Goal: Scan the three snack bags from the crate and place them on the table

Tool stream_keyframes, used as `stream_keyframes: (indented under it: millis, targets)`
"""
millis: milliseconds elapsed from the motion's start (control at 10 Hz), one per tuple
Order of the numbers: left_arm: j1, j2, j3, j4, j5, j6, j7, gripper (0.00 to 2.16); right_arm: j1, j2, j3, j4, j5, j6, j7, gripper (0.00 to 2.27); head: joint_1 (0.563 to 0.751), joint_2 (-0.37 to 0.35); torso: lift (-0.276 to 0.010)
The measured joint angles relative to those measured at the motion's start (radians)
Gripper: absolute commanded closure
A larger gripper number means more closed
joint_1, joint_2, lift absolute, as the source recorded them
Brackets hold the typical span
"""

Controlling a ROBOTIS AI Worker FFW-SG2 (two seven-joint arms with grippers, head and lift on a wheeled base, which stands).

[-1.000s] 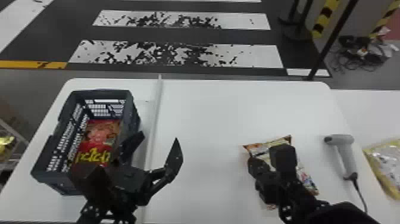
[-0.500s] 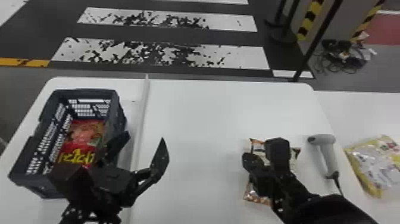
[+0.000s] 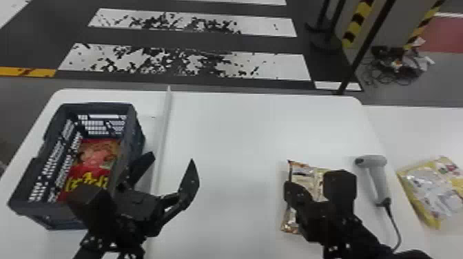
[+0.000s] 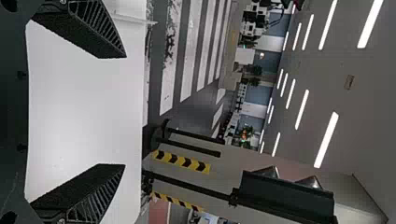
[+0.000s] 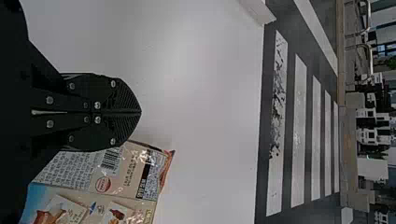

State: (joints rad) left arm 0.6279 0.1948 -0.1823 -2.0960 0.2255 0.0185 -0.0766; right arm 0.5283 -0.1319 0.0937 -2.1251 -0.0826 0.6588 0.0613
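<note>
Swinging sideways could drag or crumple the beige snack bag (image 5: 119, 184) at 1 o'clock, since the right gripper (image 5: 139, 112) sits close by it, fingers pressed together with nothing between them; whether it touches the bag I cannot tell. The left gripper (image 4: 124, 111), at 11 o'clock, spread wide and empty, could snag the crate (image 3: 136, 129) at 10 o'clock if it turns in carelessly for the red snack bag (image 3: 98, 156) inside.

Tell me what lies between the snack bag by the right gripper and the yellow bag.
The scanner and its cable lie between the snack bag and the yellow bag, as the head view shows.
</note>
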Motion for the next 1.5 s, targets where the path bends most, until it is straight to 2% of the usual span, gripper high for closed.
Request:
stream_keyframes:
  millis: [700, 1100, 1500]
  targets:
    - [-0.009, 0.002, 0.001, 0.015, 0.005, -0.001, 0.0, 0.03, 0.033, -0.008, -0.112, 0.025, 0.004, -0.017, -0.001, 1.77, 0.695, -0.178, -0.062]
    - [-0.011, 0.0, 0.0, 0.017, 0.008, -0.001, 0.0, 0.03, -0.01, -0.025, -0.126, 0.156, 0.005, -0.101, 0.006, 1.77, 0.695, -0.206, -0.062]
    - [-0.01, 0.0, -0.004, 0.021, 0.004, -0.001, 0.001, 0.03, -0.112, -0.074, -0.152, 0.281, 0.012, -0.165, 0.144, 1.77, 0.695, -0.217, -0.062]
